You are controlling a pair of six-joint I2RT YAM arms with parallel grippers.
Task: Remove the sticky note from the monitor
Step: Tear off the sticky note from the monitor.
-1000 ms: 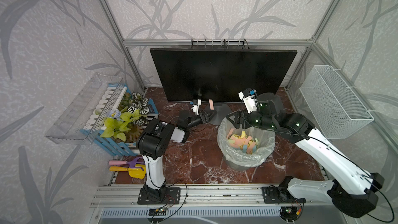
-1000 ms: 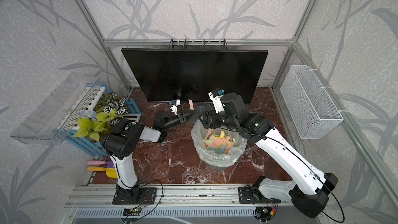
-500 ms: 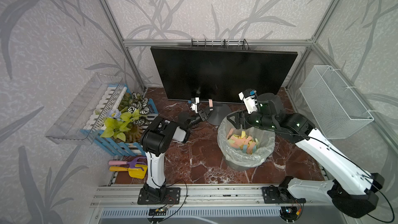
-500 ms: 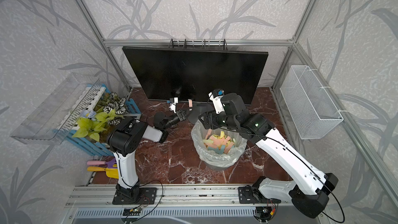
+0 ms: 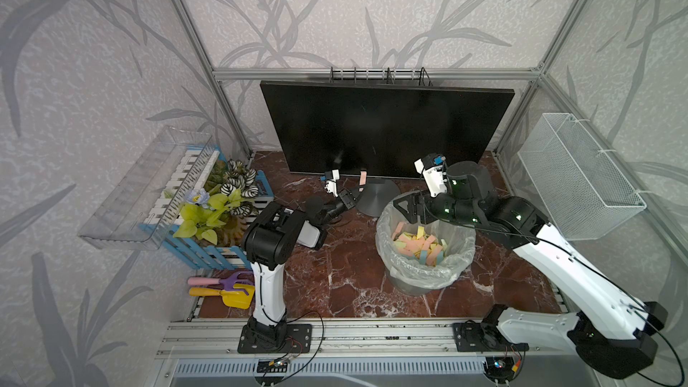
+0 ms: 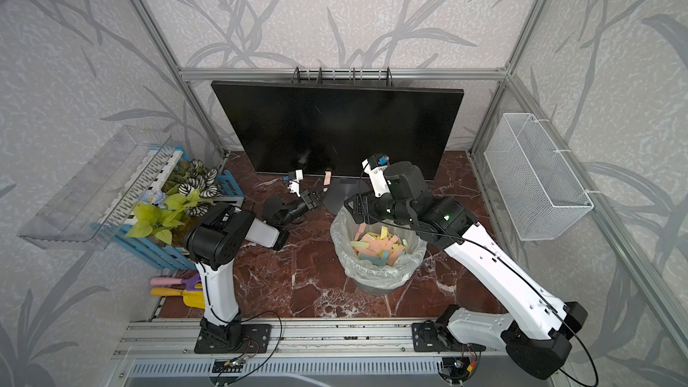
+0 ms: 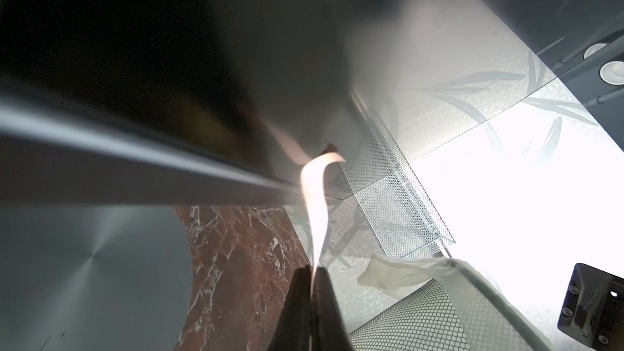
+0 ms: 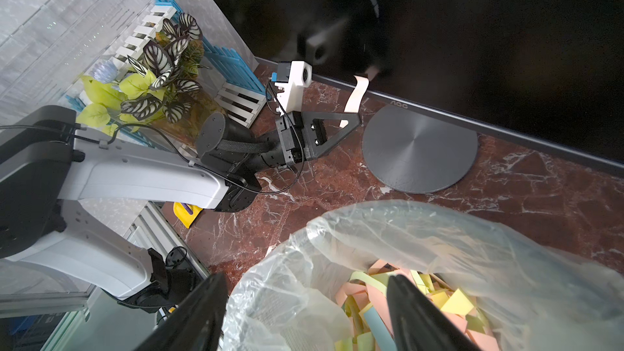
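In both top views we see the monitor standing at the back edge of the counter, a pink sticky note hanging off the screen's bottom edge. Left wrist view, close up: the left fingers clamped together on the note's lower end. Right wrist view: the 2 right fingers apart over the lined bin, bare counter beside the monitor's base.

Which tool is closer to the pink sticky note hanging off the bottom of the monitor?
Left. The left tool is shut on the lower end of the sticky note, at the bottom edge of the monitor; the right tool hangs open over the bin, apart from it.
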